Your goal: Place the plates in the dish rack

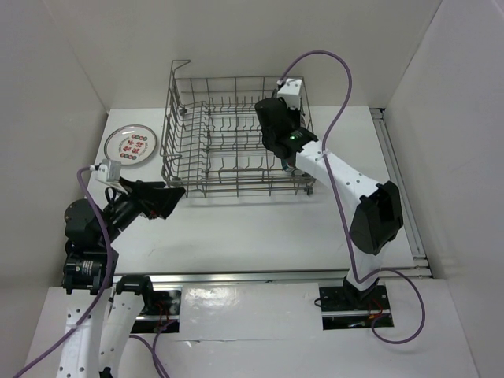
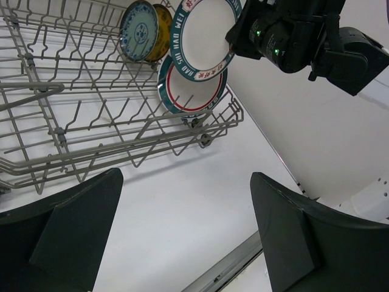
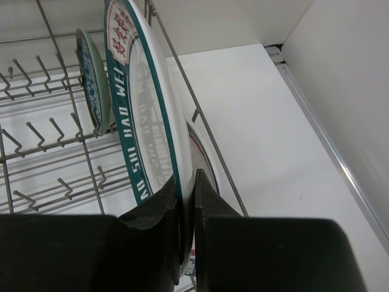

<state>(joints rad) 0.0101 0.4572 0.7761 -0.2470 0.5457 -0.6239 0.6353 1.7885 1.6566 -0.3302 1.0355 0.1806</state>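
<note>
Right fingers (image 3: 157,222) pinch a green-rimmed plate (image 2: 205,36) upright at the rack's (image 1: 236,78) right end. Three plates (image 2: 191,91) already stand racked. Last plate (image 1: 131,145) waits on the surface, and left fingers (image 2: 79,237) gape wide, empty.

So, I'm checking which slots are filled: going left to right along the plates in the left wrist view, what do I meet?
In order: small teal plate → yellow-brown plate → big green-rimmed plate → right gripper pinching its edge. The red-ringed plate below overlaps these, so it is left out.
</note>
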